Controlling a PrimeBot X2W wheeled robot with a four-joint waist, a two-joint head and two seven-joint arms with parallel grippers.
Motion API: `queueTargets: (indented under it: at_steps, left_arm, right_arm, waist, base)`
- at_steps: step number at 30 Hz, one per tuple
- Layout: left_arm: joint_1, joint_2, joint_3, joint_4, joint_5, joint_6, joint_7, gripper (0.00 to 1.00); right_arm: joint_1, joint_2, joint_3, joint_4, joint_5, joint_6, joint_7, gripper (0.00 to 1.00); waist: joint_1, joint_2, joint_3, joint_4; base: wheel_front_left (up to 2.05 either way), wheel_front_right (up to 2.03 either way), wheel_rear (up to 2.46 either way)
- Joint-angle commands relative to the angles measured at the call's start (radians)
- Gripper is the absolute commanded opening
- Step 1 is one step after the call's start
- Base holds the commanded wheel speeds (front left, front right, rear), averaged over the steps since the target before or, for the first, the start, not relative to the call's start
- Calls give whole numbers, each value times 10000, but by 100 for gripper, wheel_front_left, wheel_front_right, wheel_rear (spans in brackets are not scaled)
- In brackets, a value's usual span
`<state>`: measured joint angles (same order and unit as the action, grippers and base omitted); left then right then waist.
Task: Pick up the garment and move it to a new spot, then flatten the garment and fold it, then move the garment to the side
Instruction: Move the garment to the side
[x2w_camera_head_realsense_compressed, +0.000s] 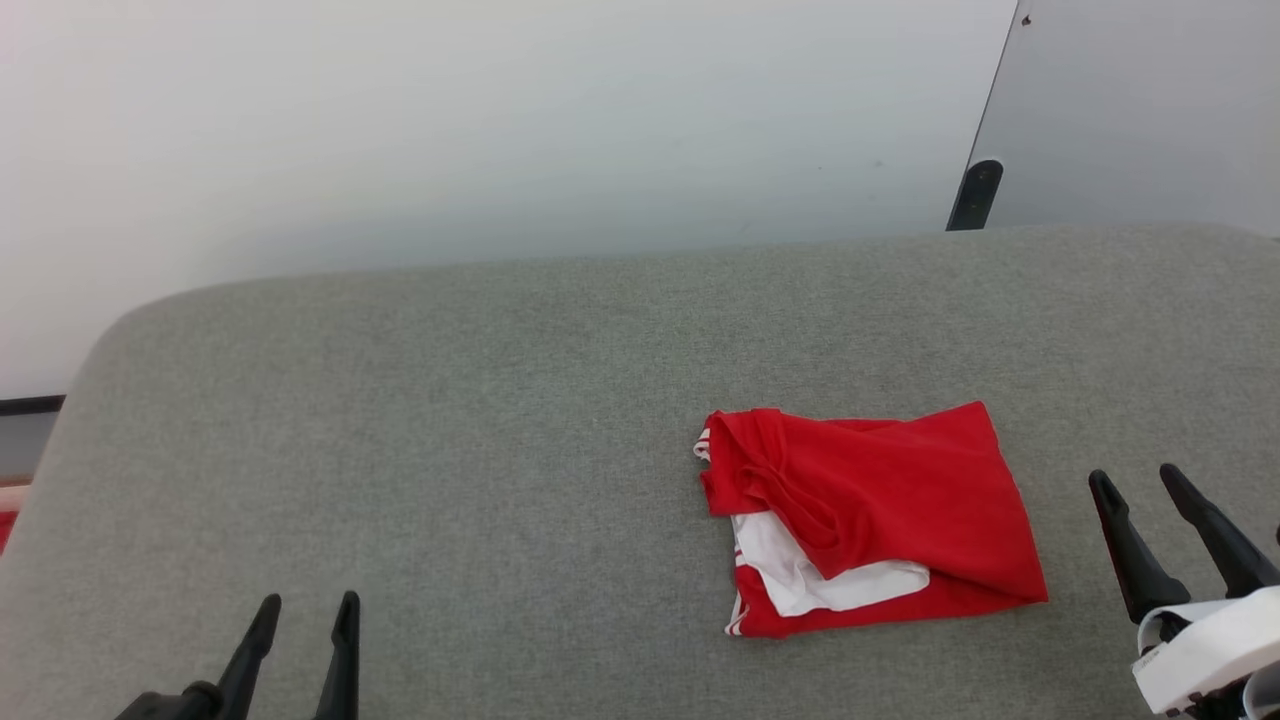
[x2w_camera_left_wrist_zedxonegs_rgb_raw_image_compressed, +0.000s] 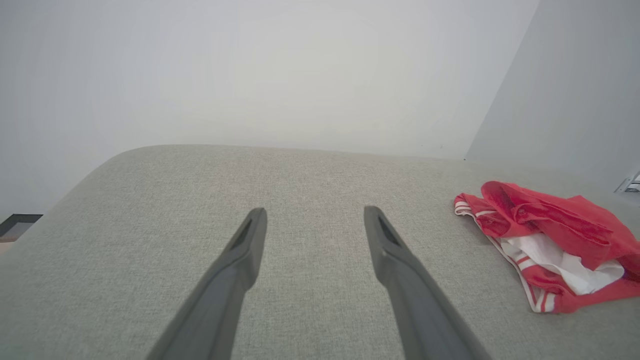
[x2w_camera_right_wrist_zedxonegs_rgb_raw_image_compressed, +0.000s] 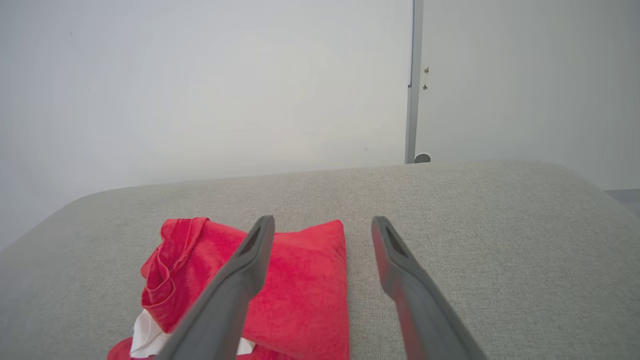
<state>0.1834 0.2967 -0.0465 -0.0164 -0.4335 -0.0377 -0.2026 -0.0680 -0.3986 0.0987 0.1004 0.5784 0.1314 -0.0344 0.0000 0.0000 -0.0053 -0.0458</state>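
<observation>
Head view: our red shirt (x2w_camera_head_realsense_compressed: 880, 500) lies bunched and loosely doubled over on the grey fabric-covered tabletop (x2w_camera_head_realsense_compressed: 450, 400), right of centre. A white sleeve (x2w_camera_head_realsense_compressed: 790, 575) pokes out at its near edge. Our left hand (x2w_camera_head_realsense_compressed: 310, 600) sits low at the near left, fingers apart and empty, well apart from the shirt. Our right hand (x2w_camera_head_realsense_compressed: 1135, 476) is near the shirt's right edge, fingers likewise apart and holding nothing.

We judge the flattening and the neat fold not yet done. To do that well, we should pinch the shirt at one edge, probably with the nearer right hand. We should then spread the shirt so the layers lie flat.

The tabletop has rounded far corners. Behind it stands a plain pale wall (x2w_camera_head_realsense_compressed: 500, 120), meeting a grey panel (x2w_camera_head_realsense_compressed: 1150, 100) at the far right.
</observation>
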Motion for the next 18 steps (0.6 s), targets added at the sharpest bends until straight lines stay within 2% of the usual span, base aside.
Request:
queueTargets:
  at_steps: [1, 18]
  left_arm:
    - [111, 20, 25, -90, -61, 47, 55, 100]
    - [315, 57, -61, -454, -143, 216, 80, 100]
  right_arm:
    - [155, 49, -113, -85, -66, -17, 29, 100]
    - [470, 244, -406, -614, -221, -17, 437, 100]
  waist:
    - [0, 0, -11, 26]
    - [0, 0, -76, 62]
  base:
    - [0, 0, 0]
    - [0, 0, 0]
